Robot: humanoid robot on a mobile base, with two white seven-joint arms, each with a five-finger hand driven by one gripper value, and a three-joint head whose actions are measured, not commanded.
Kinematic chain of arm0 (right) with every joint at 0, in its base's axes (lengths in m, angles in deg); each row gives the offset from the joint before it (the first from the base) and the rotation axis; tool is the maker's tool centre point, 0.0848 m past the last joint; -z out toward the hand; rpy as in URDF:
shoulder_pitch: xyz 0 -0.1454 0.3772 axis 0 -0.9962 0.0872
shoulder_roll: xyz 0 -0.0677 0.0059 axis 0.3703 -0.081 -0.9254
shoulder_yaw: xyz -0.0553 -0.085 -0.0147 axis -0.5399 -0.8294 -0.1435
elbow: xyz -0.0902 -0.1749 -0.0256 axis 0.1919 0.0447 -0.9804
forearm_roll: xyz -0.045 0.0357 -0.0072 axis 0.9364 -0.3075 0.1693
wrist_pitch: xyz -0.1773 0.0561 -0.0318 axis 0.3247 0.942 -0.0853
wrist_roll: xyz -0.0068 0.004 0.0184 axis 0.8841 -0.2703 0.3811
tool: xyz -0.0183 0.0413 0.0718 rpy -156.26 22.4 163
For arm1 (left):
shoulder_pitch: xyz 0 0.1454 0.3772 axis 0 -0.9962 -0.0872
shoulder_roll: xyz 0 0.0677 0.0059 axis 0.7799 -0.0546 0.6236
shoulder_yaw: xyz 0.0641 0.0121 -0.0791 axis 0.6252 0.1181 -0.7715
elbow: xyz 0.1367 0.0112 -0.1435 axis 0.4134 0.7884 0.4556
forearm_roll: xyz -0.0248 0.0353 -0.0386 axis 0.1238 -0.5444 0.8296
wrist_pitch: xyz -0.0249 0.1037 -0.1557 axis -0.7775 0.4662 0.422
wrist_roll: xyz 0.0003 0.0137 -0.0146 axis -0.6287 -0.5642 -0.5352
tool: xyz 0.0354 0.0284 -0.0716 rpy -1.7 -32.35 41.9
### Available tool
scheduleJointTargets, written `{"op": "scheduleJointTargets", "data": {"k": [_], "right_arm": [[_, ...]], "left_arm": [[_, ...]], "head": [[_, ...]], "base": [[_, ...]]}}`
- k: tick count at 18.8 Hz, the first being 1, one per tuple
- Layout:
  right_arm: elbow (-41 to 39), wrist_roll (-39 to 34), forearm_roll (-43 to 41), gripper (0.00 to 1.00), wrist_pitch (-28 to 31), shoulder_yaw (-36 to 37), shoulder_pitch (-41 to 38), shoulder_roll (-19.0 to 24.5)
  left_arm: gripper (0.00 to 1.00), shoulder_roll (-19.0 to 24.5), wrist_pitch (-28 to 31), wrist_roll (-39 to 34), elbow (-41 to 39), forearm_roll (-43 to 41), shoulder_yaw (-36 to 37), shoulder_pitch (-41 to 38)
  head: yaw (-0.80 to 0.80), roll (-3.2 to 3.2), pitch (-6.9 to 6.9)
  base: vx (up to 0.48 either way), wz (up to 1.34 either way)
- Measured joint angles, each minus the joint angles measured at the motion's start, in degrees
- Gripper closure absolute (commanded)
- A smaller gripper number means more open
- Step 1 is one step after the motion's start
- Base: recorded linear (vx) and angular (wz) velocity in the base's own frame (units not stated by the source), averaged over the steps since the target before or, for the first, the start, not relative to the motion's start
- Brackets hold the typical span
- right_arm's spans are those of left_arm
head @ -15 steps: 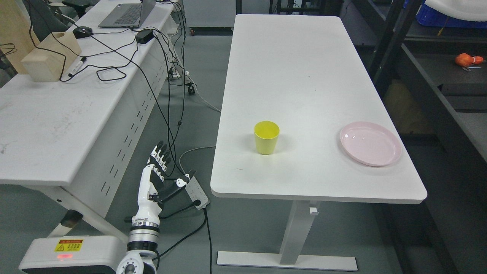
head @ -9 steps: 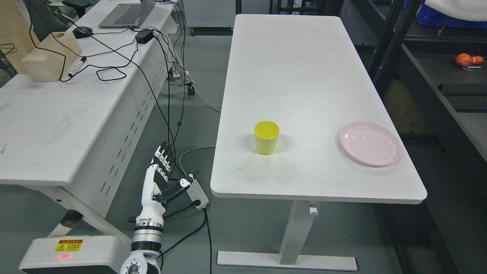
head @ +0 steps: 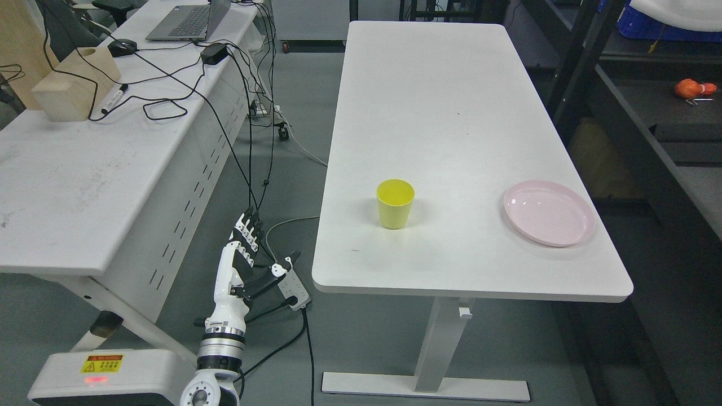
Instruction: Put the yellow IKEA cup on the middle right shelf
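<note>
Left hand [head: 240,265] at the lower left, over the floor between the 2 tables, fingers [head: 248,225] stretched out straight and close together, thumb splayed off to the right, holding nothing. Well apart from the cup, and a little above the level of the tabletop. White forearm rising from the bottom edge beside the robot's base [head: 107,375], with a yellow warning sticker and a red light on that base. Right hand nowhere in the picture.

Yellow cup [head: 395,203] upright on the white table [head: 440,96], mouth up, nothing visible inside, toward the near end and a little left of the table's middle. Pink plate [head: 549,212] on the same table, off to the right of the cup and near the right edge, well apart from it.

Power strip [head: 292,285] on the floor, seen just beside the thumb, with black cables [head: 248,146] running up from it to the long table on the left [head: 67,186]. On that left table, far end: a laptop [head: 189,20], a mouse [head: 122,47], a black power brick [head: 214,53], a marker [head: 114,98] and a wooden block [head: 76,84].

Dark shelving [head: 632,113] along the right side of the picture, with an orange thing [head: 692,88] lying on 1 of its shelves at the upper right; too small to tell what.
</note>
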Motion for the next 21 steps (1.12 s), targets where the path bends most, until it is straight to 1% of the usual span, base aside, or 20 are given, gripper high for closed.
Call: {"op": "scheduleJointTargets", "data": {"k": [7,12,17,21], "right_arm": [[0.0,0.0,0.0,0.01,0.0,0.0,0.0,0.0],[0.01,0.0,0.0,0.01,0.0,0.0,0.0,0.0],[0.01,0.0,0.0,0.01,0.0,0.0,0.0,0.0],[0.01,0.0,0.0,0.01,0.0,0.0,0.0,0.0]], "left_arm": [[0.01,-0.78,-0.09,1.21,-0.01,0.0,1.96,1.31],[0.01,-1.09,2.7,1.15,0.61,-0.03,4.99,3.8],[0.01,-1.27,5.45,0.92,3.31,-0.06,7.53,7.23],[0.01,-1.36,6.33,0.77,6.6,-0.09,8.87,10.95]], "head": [[0.0,0.0,0.0],[0.0,0.0,0.0],[0.0,0.0,0.0],[0.0,0.0,0.0]], "base": [[0.0,0.0],[0.0,0.0],[0.0,0.0],[0.0,0.0]]}}
